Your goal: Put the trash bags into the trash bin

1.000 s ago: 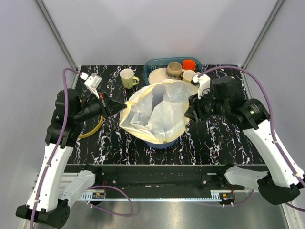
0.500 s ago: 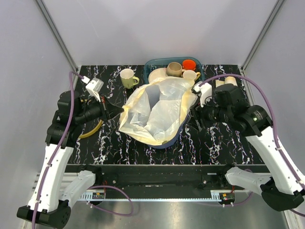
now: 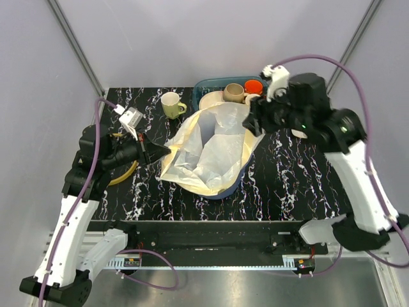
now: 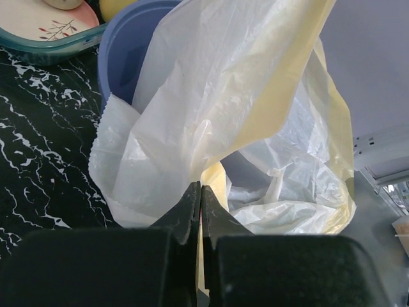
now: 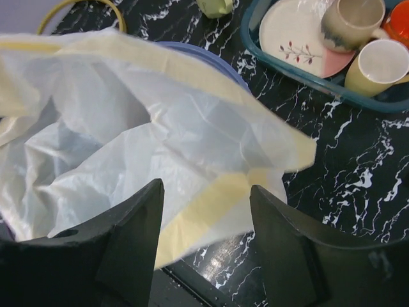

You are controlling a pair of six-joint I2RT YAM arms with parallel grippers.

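Note:
The large trash bag (image 3: 211,150), a crinkly translucent cream-white sack, lies spread open over the blue trash bin (image 3: 219,190) at mid table. My left gripper (image 3: 163,151) is shut on the sack's left edge; in the left wrist view the fingertips (image 4: 201,187) pinch the film (image 4: 211,115) beside the bin wall (image 4: 121,54). My right gripper (image 3: 253,120) is open and empty, hovering above the sack's right edge; in the right wrist view (image 5: 206,192) the sack (image 5: 147,141) lies below the spread fingers, over the bin rim (image 5: 214,59). The small bundle of bags is mostly hidden.
A teal dish basket (image 3: 208,85) with a plate and mugs stands at the back, close behind my right gripper. A pale yellow mug (image 3: 171,104) stands left of it. A yellow ring (image 3: 123,176) lies on the table under my left arm.
My right gripper has let go of the sack's right edge, opened, and moved up and back toward the basket. The sack's right side has sagged. My left gripper still holds its edge.

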